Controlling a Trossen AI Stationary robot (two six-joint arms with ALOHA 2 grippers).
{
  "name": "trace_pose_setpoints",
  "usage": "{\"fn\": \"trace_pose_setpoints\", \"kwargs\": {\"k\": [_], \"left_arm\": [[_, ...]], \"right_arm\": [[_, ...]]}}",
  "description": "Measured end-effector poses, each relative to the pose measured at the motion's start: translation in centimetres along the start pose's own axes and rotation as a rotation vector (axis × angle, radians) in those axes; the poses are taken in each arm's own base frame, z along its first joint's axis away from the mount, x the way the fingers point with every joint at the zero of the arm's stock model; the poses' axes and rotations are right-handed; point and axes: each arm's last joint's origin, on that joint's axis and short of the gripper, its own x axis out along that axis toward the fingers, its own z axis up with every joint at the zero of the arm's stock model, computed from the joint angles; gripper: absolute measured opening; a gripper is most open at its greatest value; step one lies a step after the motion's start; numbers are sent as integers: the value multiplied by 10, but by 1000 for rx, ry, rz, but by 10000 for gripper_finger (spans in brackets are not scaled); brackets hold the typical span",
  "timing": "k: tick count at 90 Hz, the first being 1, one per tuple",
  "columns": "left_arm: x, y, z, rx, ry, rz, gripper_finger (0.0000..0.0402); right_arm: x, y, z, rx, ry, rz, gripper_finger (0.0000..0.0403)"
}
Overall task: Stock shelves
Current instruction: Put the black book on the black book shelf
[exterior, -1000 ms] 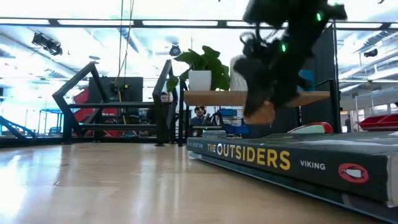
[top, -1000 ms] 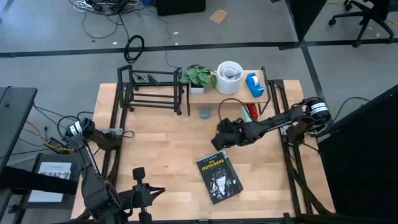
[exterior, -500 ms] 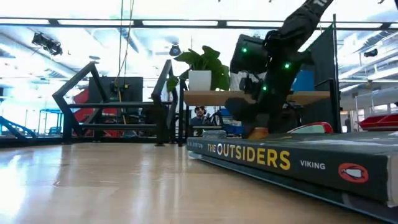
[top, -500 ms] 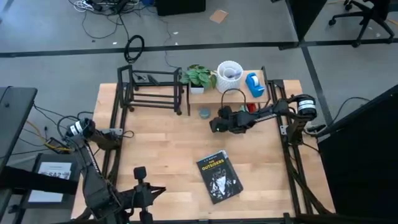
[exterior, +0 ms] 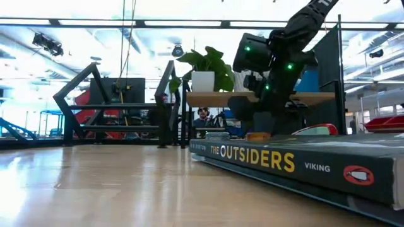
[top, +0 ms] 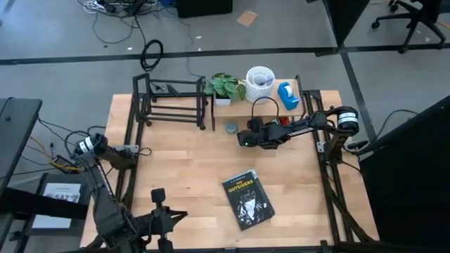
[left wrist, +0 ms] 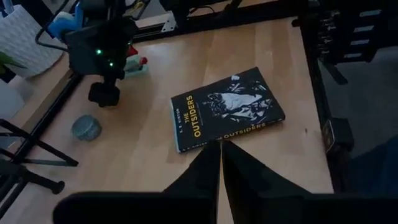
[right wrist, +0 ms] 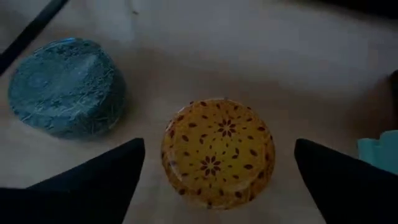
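Lowering beside the shelves (top: 271, 105), our right hand (right wrist: 217, 180) now sits spread around the yellow tin (right wrist: 217, 151), which rests on the surface (top: 190, 161) just before them. We judge a release; shelving remains undone.

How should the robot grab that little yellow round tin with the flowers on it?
Best by its round side wall, coming straight down from above. The yellow tin lies flat on the table, lid up, and the right gripper hangs over it with one open finger on each side. The teal tin sits close beside, apart.
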Motion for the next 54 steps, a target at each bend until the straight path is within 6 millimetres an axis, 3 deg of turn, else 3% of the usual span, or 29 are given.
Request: {"fn": "trace_pose_setpoints", "kwargs": {"k": [20,37,47,54], "left_arm": [[0,0,0,-1,0,0,0],[0,1,1,-2,-28,25,0],[11,5,-2,-180,-56,82,0],[30,14,-4,-339,39,109,0]], "right_arm": [[-45,17,-44,-161,3,107,321],[-116,16,-80,-298,48,306,306],[-160,10,-92,-313,149,474,306],[-182,5,-100,-303,205,572,306]]}}
